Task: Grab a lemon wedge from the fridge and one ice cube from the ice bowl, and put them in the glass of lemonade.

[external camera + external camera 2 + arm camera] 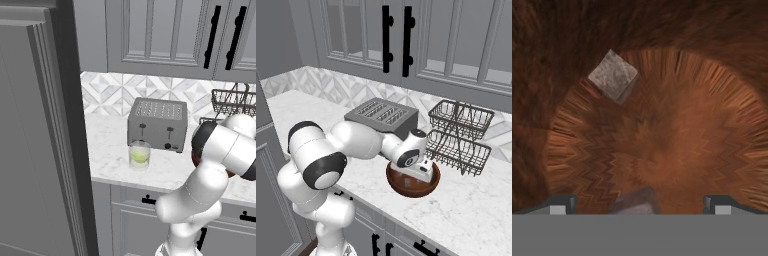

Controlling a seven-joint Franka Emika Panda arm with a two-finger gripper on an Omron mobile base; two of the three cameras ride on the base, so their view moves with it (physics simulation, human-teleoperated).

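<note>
The tool (pixel 640 202) hangs inside the ice bowl (pixel 401 186) with its two dark fingertips (pixel 562 204) spread wide, one at each lower corner of the hand view, and nothing gripped between them. A greyish, cloudy ice cube (pixel 613 75) with sharp edges lies on the bowl's sloping inner wall, well apart from the tips; a second cube (pixel 636 201) sits low between them (whether it touches either tip cannot be told). The bowl is round, reddish-brown, and grained like turned wood, and rests on the white marbled desk (pixel 476 210) just beside a dark two-tier wire rack (pixel 460 135). The glass of lemonade (pixel 139 154), a clear cylinder holding pale yellow-green liquid, stands on the desk in front of the boxy brushed-metal toaster (pixel 157 124), near the desk's left end.
</note>
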